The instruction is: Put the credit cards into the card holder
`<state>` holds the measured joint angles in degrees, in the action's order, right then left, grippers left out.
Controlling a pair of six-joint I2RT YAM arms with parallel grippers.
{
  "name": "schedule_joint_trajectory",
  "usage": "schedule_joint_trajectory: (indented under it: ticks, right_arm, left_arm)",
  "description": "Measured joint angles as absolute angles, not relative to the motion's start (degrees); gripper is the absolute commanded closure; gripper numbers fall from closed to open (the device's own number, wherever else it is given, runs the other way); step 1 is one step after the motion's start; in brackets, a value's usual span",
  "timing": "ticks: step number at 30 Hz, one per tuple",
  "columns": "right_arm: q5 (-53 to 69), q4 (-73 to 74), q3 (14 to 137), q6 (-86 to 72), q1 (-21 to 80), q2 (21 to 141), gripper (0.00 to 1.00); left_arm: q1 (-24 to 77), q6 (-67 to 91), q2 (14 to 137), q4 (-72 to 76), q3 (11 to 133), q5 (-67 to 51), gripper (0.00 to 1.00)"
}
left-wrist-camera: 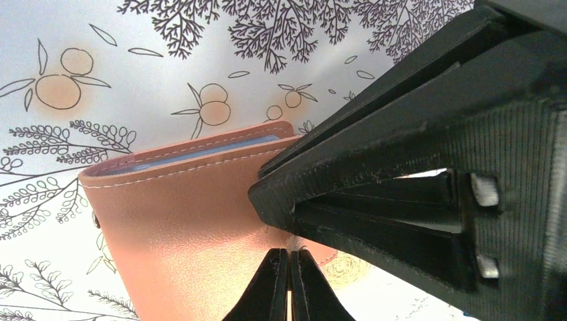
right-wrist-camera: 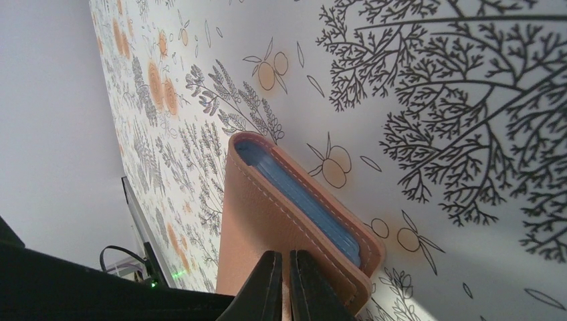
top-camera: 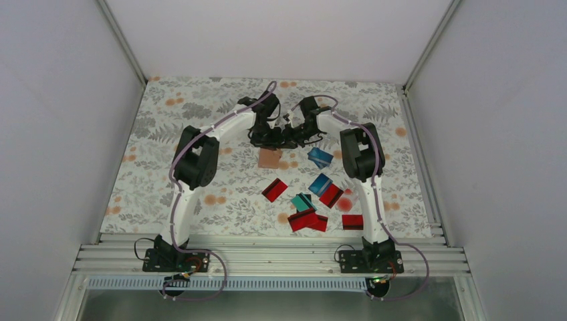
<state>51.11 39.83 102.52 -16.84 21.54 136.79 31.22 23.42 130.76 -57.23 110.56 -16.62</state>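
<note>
Left end effector [left-wrist-camera: 289, 274]: the fingers are closed tip to tip. They sit against the near face of the card holder [top-camera: 270, 158]. Whether they pinch any leather cannot be told.
Right end effector [right-wrist-camera: 281, 281]: it is closed to the same degree, with its tips at the holder's edge. No card is between the fingers. A grip on the holder cannot be confirmed.
Card holder position: it lies on the far middle of the surface [top-camera: 167, 134]. It is directly below the point where the two end effectors meet, slightly toward the left arm's side.
Card holder opening: the long open edge faces away from the left wrist camera. In the right wrist view it runs obliquely away from the fingertips.
Stowed blue cards [right-wrist-camera: 301, 200]: these are visible as a stack of edges inside the slot.
Loose credit cards [top-camera: 275, 190]: red, blue and teal pieces are scattered flat. They lie closer to the arm bases than the holder does, and most are on the right arm's side.
Direction to next card: back toward the bases and rightward from both end effectors.
Nearest loose card: the blue card [top-camera: 320, 157], just beside the holder on the right.
Nearer arm: judged to be the right one, leaving the left at the holder.
Precondition for pickup: the right fingers need to spread before a descent.
</note>
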Motion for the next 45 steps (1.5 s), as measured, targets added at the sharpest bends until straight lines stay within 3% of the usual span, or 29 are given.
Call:
schedule_joint_trajectory:
  ticks: [45]
  right_arm:
    - [51.46,40.36,103.00,-16.82,21.54,137.14,0.96]
  left_arm:
    - [30.89,24.93,128.18,-55.48,104.44,-16.97,0.98]
